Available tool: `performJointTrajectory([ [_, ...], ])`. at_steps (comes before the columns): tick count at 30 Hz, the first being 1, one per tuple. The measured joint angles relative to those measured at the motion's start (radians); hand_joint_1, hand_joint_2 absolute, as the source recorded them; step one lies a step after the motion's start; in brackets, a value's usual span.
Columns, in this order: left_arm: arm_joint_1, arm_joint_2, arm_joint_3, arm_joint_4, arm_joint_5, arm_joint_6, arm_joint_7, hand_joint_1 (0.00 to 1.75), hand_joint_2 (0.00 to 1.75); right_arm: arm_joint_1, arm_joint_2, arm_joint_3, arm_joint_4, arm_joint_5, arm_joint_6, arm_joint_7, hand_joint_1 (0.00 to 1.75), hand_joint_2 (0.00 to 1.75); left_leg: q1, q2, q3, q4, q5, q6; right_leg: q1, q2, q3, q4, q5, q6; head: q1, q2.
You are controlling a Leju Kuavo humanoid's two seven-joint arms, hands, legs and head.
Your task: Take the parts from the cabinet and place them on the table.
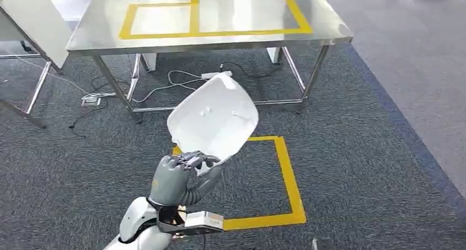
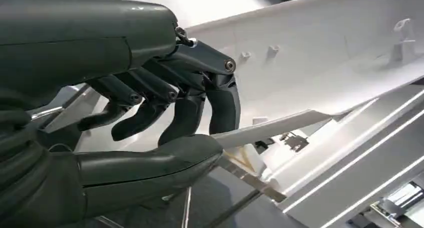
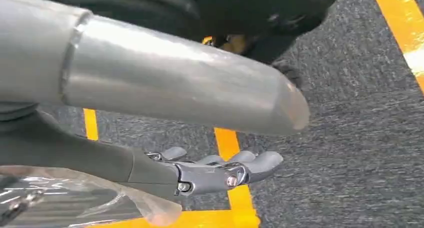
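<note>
Head view: left hand [image 1: 184, 176] pinches white part [image 1: 213, 118] by its rim — keep it level until over table [image 1: 99, 38]; right hand [image 3: 220, 170] hangs empty, fingers straight.

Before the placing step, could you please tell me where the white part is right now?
In the head view, the white part is held up by the left hand, above the carpet just short of the steel table.

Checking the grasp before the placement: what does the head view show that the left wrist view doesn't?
Head view alone: the yellow tape square on the grey carpet. Left wrist view alone: dark fingers over the part's edge, thumb beneath. Both: the left hand gripping the white plastic shell part.
</note>
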Motion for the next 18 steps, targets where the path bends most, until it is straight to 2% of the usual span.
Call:
performJointTrajectory([
  [1,0.0,0.0,0.0,0.0,0.001,0.0,0.0,1.75,1.75,0.0,0.0,0.0,0.0,0.003,0.0,-0.001,0.0,0.0,0.001,-0.001,0.019,0.0,-0.013,-0.003,0.0,0.0,0.017,-0.068,0.049,-0.002,0.002,0.0],
  [2,0.0,0.0,0.0,0.0,0.001,-0.001,0.0,1.75,1.75,-0.001,0.0,0.0,0.0,0.005,0.0,-0.002,0.0,0.0,0.001,0.0,0.038,0.0,-0.027,-0.007,0.0,-0.001,0.039,-0.153,0.114,-0.003,0.002,0.0],
  [3,0.0,0.0,0.0,0.0,0.001,-0.001,-0.002,1.75,1.75,0.001,0.0,0.0,0.0,0.007,0.0,-0.003,0.0,0.0,0.001,0.001,0.044,0.0,-0.042,-0.012,0.0,-0.002,0.05,-0.224,0.187,-0.004,0.002,0.0],
  [4,0.001,0.001,0.0,0.001,0.001,-0.002,-0.003,1.75,1.75,0.001,-0.001,0.0,0.0,0.009,0.0,-0.003,0.0,0.0,-0.003,0.002,0.056,0.008,-0.053,-0.018,0.005,-0.004,0.051,-0.235,0.152,-0.012,-0.001,0.0],
  [5,0.0,0.001,0.0,-0.001,0.002,-0.002,-0.004,1.75,1.75,-0.003,-0.001,0.0,0.0,0.01,-0.002,-0.006,0.0,0.0,-0.003,0.002,0.05,0.003,-0.06,-0.025,0.009,0.001,0.066,-0.232,0.147,-0.03,-0.002,0.0],
  [7,-0.001,-0.001,0.0,-0.003,0.002,-0.002,-0.005,1.75,1.75,0.0,-0.001,-0.001,0.0,0.01,-0.003,-0.007,0.0,0.0,-0.003,0.002,0.066,0.003,-0.06,-0.035,0.01,0.001,0.074,-0.237,0.146,-0.046,0.001,0.0],
  [8,-0.003,-0.001,0.0,-0.004,0.002,-0.002,-0.005,1.75,1.75,0.0,0.0,-0.001,0.0,0.01,-0.003,-0.008,0.0,0.0,-0.003,0.001,0.065,0.022,-0.059,-0.037,0.002,0.003,0.088,-0.241,0.143,-0.052,-0.001,0.0],
  [9,-0.003,-0.001,0.0,-0.004,0.002,-0.002,-0.006,1.75,1.75,0.0,0.0,-0.001,0.0,0.011,-0.003,-0.009,0.0,0.0,-0.002,0.003,0.037,0.072,-0.042,-0.046,0.001,0.002,0.104,-0.246,0.134,-0.058,-0.001,0.0],
  [10,-0.006,0.0,0.0,-0.004,0.002,-0.002,-0.006,1.75,1.75,-0.002,0.0,-0.001,0.0,0.012,-0.005,-0.009,0.0,0.0,0.002,0.005,-0.002,0.135,-0.038,-0.054,0.0,0.001,0.118,-0.25,0.127,-0.063,-0.009,0.0],
  [11,-0.006,0.002,0.0,-0.004,0.002,-0.002,-0.006,1.75,1.75,-0.003,0.0,-0.001,0.0,0.013,-0.007,-0.009,0.0,0.0,0.006,0.005,-0.052,0.205,-0.052,-0.06,0.0,0.002,0.13,-0.252,0.118,-0.064,-0.005,0.0],
  [13,-0.001,0.006,0.0,-0.004,0.003,-0.001,-0.007,1.75,1.75,-0.002,0.0,-0.001,0.0,0.018,-0.014,-0.01,0.0,0.0,0.011,0.006,-0.136,0.294,-0.131,-0.069,0.0,0.003,0.157,-0.253,0.095,-0.064,-0.007,0.0],
  [14,0.003,0.008,0.0,-0.004,0.003,-0.001,-0.008,1.75,1.75,-0.001,0.0,-0.002,0.0,0.018,-0.015,-0.009,0.0,0.0,0.012,0.006,-0.16,0.296,-0.158,-0.068,-0.001,0.005,0.174,-0.253,0.082,-0.063,-0.007,0.0],
  [15,0.004,0.011,0.0,-0.004,0.003,0.0,-0.009,1.75,1.75,0.0,0.0,-0.002,0.0,0.019,-0.016,-0.009,0.0,0.0,0.013,0.006,-0.17,0.273,-0.154,-0.067,-0.001,0.007,0.193,-0.253,0.068,-0.063,-0.007,0.0],
  [16,0.006,0.013,0.0,-0.004,0.003,0.002,-0.009,1.75,1.75,0.0,0.0,-0.002,0.0,0.019,-0.016,-0.009,0.0,0.0,0.012,0.006,-0.167,0.227,-0.123,-0.063,-0.001,0.008,0.213,-0.253,0.054,-0.061,-0.007,0.0],
  [17,0.008,0.016,0.0,-0.006,0.003,0.005,-0.009,1.75,1.75,0.0,0.0,-0.002,0.0,0.019,-0.015,-0.011,0.0,0.0,0.011,0.006,-0.159,0.16,-0.059,-0.056,0.0,0.009,0.233,-0.254,0.039,-0.057,-0.007,0.0],
  [18,0.012,0.02,0.001,-0.01,0.003,0.006,-0.01,1.75,1.75,0.0,0.001,-0.002,0.0,0.016,-0.015,-0.013,0.0,0.0,0.008,0.008,-0.154,0.094,0.034,-0.047,-0.001,0.009,0.241,-0.256,0.026,-0.054,-0.007,0.0],
])
